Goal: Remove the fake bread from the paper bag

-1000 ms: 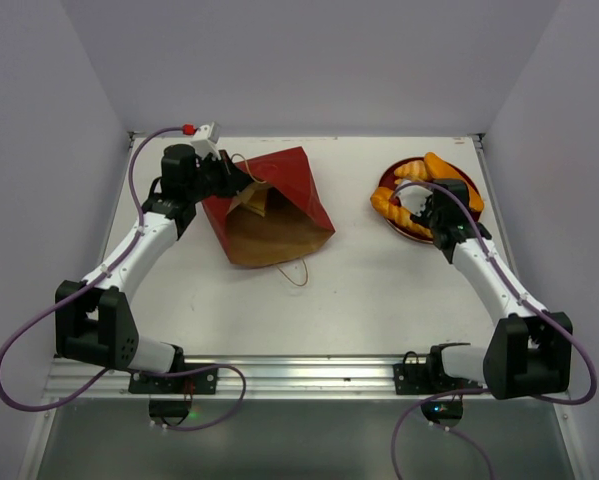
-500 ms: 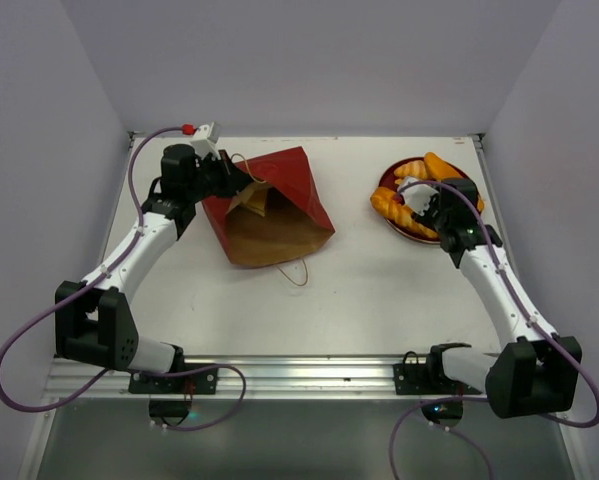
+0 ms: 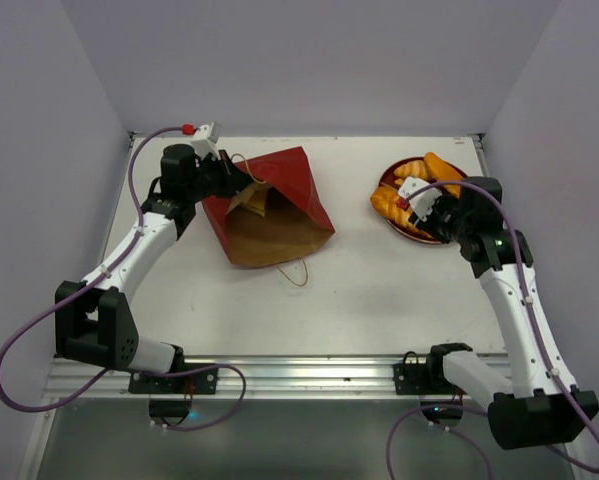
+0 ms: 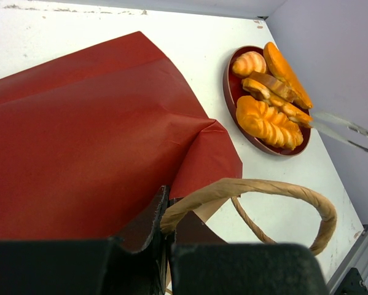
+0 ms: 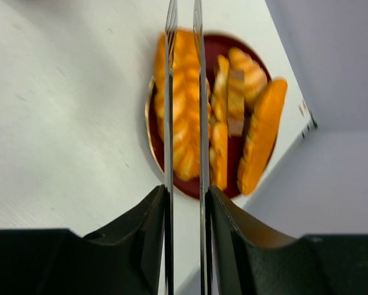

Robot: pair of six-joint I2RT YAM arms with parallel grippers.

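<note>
Bright, even overhead light, soft faint shadows beside the paper bag, top view sharp throughout, left wrist view crisp with gloss on the fake bread, right wrist view smeared by blur, plate and bread edges soft, foreground dark

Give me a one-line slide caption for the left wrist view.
Left gripper shut on the paper bag by its rim; fake bread lies on the plate beyond.

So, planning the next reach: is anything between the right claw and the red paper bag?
Nothing visible: only bare white table lies between the right claw, above the round red plate of orange toy bread, and the red paper bag.
</note>
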